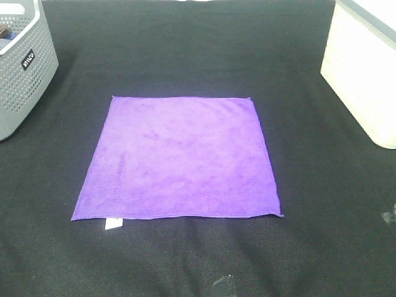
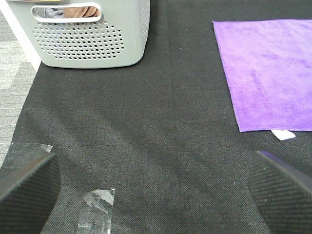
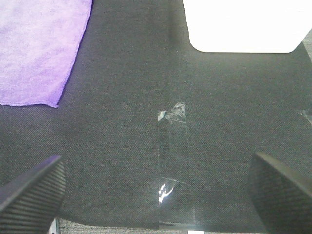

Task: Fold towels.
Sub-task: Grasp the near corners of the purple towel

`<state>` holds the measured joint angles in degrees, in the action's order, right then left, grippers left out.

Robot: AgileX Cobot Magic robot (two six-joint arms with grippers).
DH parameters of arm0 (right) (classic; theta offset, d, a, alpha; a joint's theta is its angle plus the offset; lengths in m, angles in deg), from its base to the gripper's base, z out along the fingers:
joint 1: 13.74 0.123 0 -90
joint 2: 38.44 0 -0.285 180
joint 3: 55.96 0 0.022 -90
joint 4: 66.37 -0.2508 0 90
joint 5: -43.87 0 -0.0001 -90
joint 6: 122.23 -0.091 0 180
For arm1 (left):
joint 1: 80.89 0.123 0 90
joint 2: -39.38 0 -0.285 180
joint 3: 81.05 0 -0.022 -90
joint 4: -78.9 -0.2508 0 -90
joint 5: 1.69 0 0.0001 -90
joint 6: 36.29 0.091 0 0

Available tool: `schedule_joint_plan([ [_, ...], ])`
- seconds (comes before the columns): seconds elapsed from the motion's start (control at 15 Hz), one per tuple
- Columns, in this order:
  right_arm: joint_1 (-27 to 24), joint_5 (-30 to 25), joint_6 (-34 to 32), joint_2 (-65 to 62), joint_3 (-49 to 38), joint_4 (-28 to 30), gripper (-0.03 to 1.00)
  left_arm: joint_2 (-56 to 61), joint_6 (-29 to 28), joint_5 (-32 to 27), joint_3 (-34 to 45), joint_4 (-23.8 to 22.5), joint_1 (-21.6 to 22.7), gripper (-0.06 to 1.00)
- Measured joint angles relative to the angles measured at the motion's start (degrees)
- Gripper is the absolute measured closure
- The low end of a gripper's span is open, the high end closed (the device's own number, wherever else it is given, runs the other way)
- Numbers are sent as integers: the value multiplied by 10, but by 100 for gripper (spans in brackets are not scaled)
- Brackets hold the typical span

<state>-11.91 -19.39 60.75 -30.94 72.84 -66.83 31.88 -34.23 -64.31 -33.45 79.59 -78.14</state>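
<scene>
Left gripper [image 2: 155, 190] spread, towel [image 2: 273, 73] partly cropped

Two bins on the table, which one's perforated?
The grey basket at the left, its walls dotted with holes; the white bin at the right shows no holes.

A black woven cloth [image 1: 185, 49] forms the work surface. At its middle the purple microfibre towel [image 1: 179, 158] lies flat, spread open in a single layer, with a small white tag [image 1: 112, 223] sticking out at its near left corner. A grey perforated basket [image 1: 21, 74] stands at the far left, well apart from the towel. A white bin [image 1: 365, 74] stands at the far right. Strips of clear tape [image 3: 173, 161] are stuck to the cloth near its front edge.
</scene>
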Motion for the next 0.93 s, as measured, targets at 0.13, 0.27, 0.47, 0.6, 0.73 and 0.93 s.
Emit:
schedule_joint_plan([
  [0.13,0,0,0,0,0,0,0,0,0,0,0,0,0,-5],
  [0.27,0,0,0,0,0,0,0,0,0,0,0,0,0,-5],
  [0.47,0,-1,0,25,9,-6,0,-6,0,-1,-1,0,0,-5],
  [0.6,0,-2,0,58,28,-17,0,-28,0,-15,-12,1,0,-5],
  [0.73,0,-20,0,221,105,-65,0,-198,2,-68,-95,2,0,-5],
  [0.93,0,-10,0,320,129,-81,0,-348,9,-70,-159,25,0,-5],
])
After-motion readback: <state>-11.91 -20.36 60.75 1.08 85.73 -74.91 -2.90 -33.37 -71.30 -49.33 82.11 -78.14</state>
